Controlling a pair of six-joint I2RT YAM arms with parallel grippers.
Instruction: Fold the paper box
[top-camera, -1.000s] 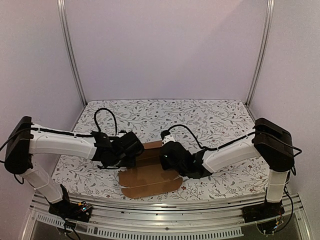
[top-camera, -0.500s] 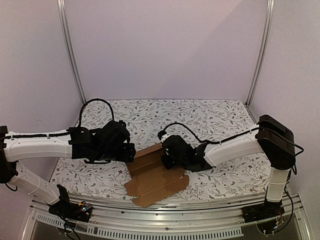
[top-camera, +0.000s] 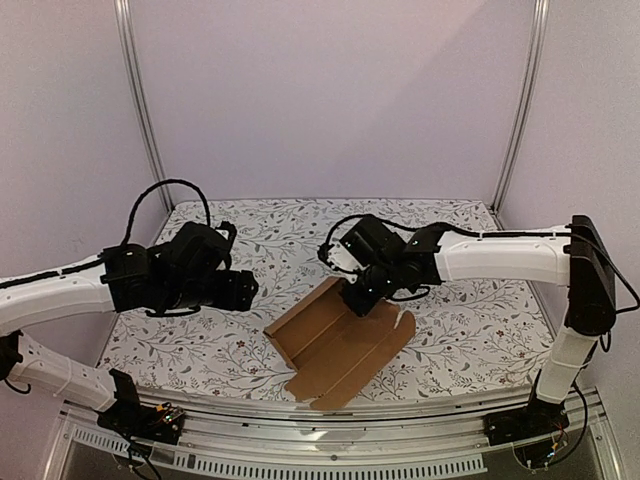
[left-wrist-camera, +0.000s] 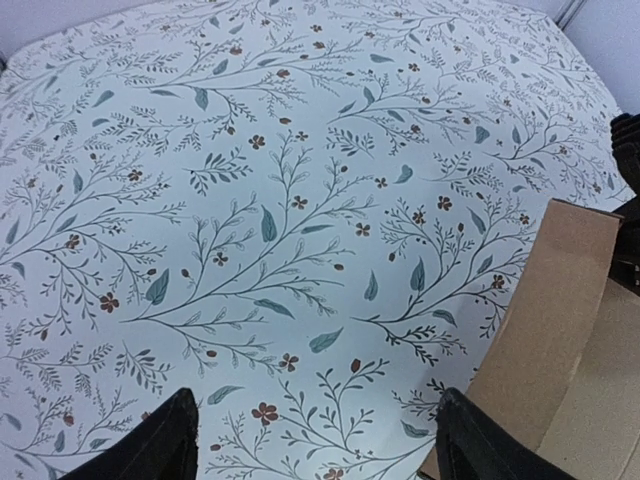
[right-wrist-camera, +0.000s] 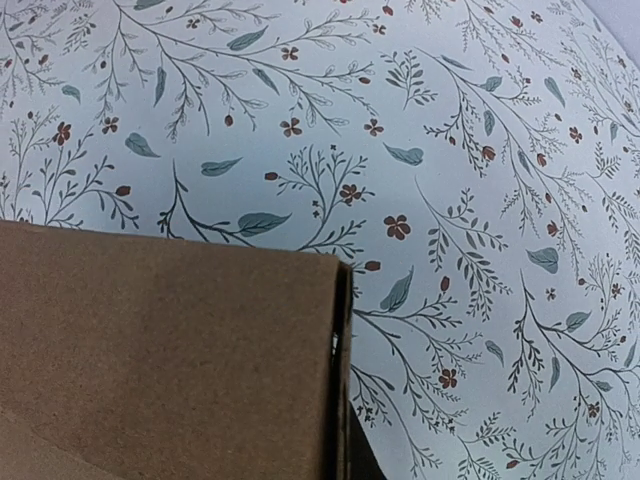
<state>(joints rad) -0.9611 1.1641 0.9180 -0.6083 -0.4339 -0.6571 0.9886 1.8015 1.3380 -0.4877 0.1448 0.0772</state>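
Paper box (top-camera: 340, 345) in right tool (top-camera: 360, 298), left tool (left-wrist-camera: 315, 410) spread

The box (top-camera: 340, 345) is plain brown, unprinted. The table (top-camera: 280, 225) is white, strewn with teal leafy sprigs and small red-brown flowers. My left arm (top-camera: 50, 300) and right arm (top-camera: 500, 255) are white with black joints. The walls (top-camera: 330, 100) are pale lilac.
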